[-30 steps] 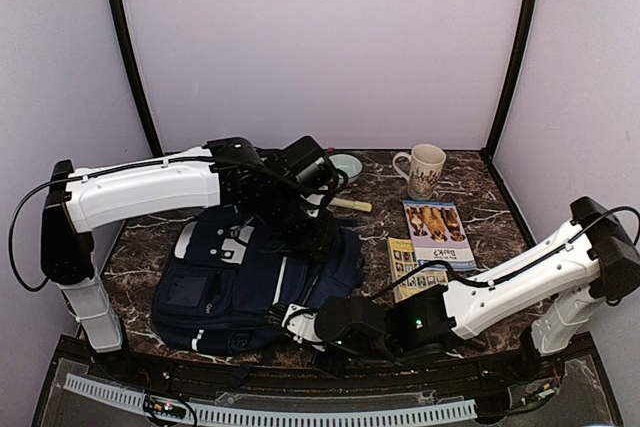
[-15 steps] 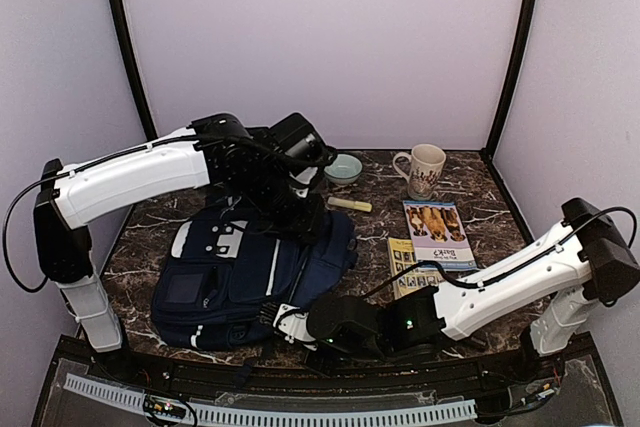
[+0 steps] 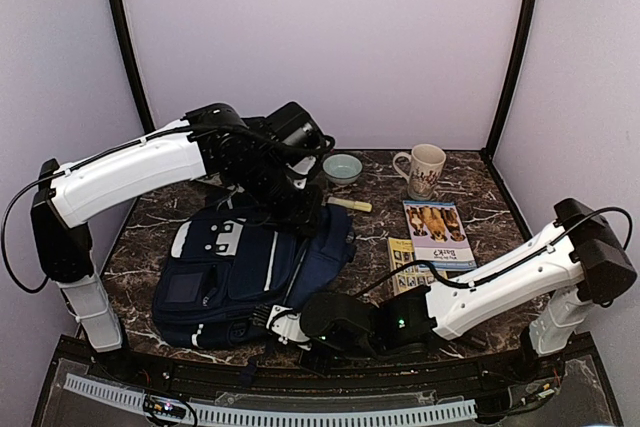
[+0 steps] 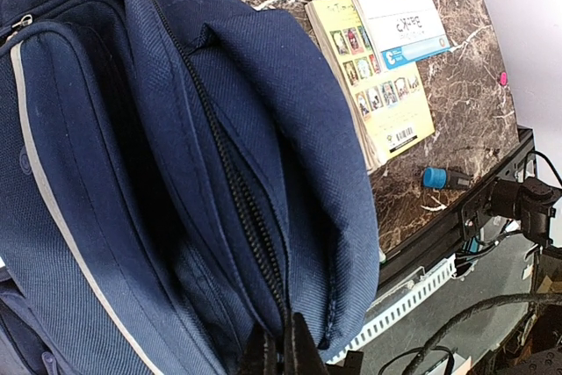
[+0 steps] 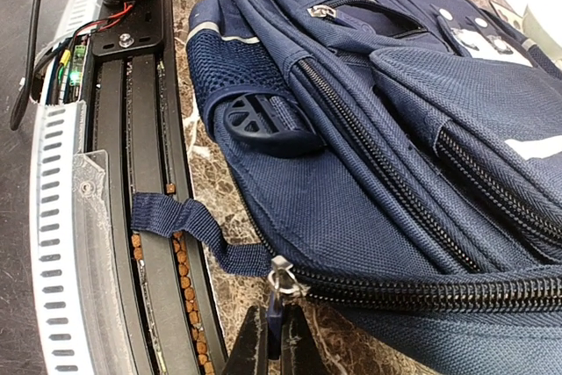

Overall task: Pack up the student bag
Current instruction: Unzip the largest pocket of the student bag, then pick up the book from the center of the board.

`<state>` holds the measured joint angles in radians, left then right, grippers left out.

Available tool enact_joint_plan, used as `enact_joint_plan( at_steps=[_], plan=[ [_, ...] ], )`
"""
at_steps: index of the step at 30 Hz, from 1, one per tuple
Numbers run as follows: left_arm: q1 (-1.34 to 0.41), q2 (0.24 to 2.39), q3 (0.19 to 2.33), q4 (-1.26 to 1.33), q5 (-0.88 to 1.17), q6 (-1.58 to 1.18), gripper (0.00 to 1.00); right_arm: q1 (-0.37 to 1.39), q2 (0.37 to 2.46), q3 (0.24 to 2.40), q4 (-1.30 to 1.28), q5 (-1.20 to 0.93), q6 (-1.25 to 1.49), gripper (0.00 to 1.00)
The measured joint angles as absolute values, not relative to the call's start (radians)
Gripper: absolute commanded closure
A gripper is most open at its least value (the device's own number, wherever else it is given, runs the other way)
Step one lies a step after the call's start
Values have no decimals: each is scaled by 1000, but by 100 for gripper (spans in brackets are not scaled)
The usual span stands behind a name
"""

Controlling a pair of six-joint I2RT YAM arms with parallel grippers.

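The student bag point(image 3: 235, 277) lies flat on the left half of the marble desk point(image 3: 140, 232), front pockets up, and both claws meet it at opposite ends. The left claw point(image 3: 303, 215) sits at the bag's far right corner, jaws pinched shut on the fabric at the end of a long zip line; from its wrist view the open fold of the bag spreads away from the fingertips. The right claw point(image 3: 272, 319) is at the near edge of the bag, jaws narrow and clamped on the dark zipper pull point(image 5: 275, 309) that hangs from a metal slider. The left arm arches from its near-left base across the bag, wrist bent down. The right arm stretches low and leftward along the desk's near edge.
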<state>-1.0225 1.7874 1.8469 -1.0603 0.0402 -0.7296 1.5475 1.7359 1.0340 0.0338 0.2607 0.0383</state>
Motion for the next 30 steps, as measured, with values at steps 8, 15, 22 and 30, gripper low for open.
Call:
enact_joint_plan(
  at_steps=[8, 15, 22, 30],
  plan=[
    [-1023, 1787, 1833, -1045, 40, -730, 100, 1542, 1736, 1034, 30, 251, 43, 83],
    [-1013, 1785, 1753, -982, 36, -739, 100, 1544, 1687, 1008, -14, 282, 67, 52],
    [-1013, 1751, 1655, -967, 37, -740, 100, 1544, 1538, 967, -101, 355, 146, 39],
    [-1018, 1680, 1573, -973, 44, -733, 100, 1523, 1306, 876, -241, 492, 310, 15]
  ],
)
